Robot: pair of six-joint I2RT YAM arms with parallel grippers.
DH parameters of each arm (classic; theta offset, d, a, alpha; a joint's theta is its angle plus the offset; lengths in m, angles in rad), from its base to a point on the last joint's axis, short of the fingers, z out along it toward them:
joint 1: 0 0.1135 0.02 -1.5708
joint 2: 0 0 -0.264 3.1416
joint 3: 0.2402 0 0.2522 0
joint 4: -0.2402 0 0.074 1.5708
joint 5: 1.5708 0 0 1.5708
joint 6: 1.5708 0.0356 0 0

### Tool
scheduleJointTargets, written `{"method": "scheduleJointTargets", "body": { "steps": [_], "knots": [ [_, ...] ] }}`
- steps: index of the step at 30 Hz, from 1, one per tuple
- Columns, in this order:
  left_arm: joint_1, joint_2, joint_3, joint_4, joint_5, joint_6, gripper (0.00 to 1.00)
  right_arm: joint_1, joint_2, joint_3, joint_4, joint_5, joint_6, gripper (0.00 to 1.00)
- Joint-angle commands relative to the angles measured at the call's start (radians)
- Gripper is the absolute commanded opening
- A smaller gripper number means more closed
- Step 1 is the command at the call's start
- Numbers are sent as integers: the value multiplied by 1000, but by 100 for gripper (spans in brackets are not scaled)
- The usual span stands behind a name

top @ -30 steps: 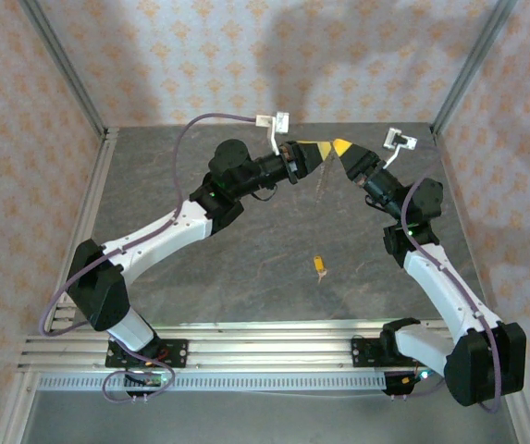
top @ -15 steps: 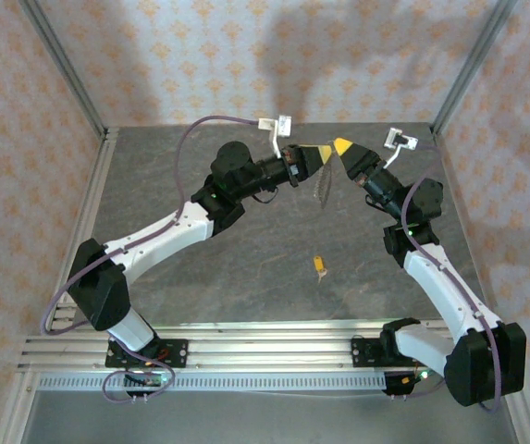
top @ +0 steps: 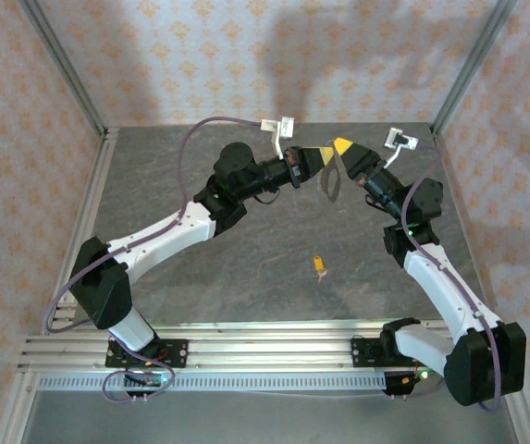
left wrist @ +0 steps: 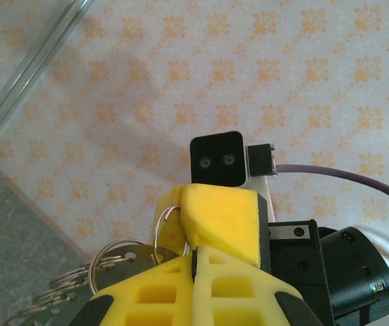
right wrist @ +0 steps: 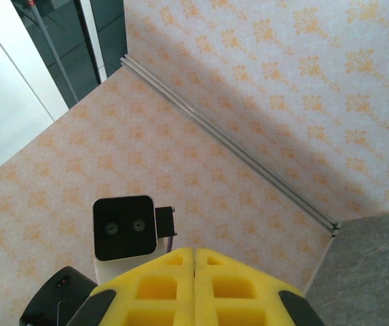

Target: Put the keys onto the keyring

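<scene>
Upper centre, over the grey marbled counter amid orange-patterned walls, left claw and right claw, both closed, pinch the keyring.

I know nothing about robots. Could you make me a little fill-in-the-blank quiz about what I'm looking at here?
1. The small orange-headed key lies on the grey ___, apart from both arms.
2. The keyring hangs in the ___ just below the spot where the two grippers meet.
3. The left gripper and the right gripper both have their yellow fingers ___.

Missing words: table; air; shut.
</scene>
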Motion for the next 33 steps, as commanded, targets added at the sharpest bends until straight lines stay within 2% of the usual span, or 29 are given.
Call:
{"method": "scheduleJointTargets", "body": {
  "steps": [1, 5, 7, 12, 17, 24, 30, 33],
  "knots": [
    [-10, 13, 31, 39, 7, 19, 0, 0, -16, 11, 16, -11, -12, 0],
    [-8, 1, 37, 4, 22, 60, 0, -39, -33, 23, -30, -4, -14, 35],
    [-6, -8, 39, -15, 30, 81, 0, -71, -47, 25, -47, -4, -8, 41],
    [2, -22, 56, -75, 55, 131, 0, -106, -68, 22, -74, -21, -2, 42],
    [11, -65, -3, -84, -12, 158, 0, -114, -79, -27, -155, 2, -43, 42],
    [27, -88, -86, -93, -69, 150, 0, -118, -81, -89, -445, 163, -177, 43],
    [27, -79, -162, -128, -185, 139, 0, -133, -28, -154, -550, 318, -211, 45],
    [27, -46, -174, -133, -236, 121, 1, -157, 34, -166, -582, 351, -218, 45]
  ]
}}
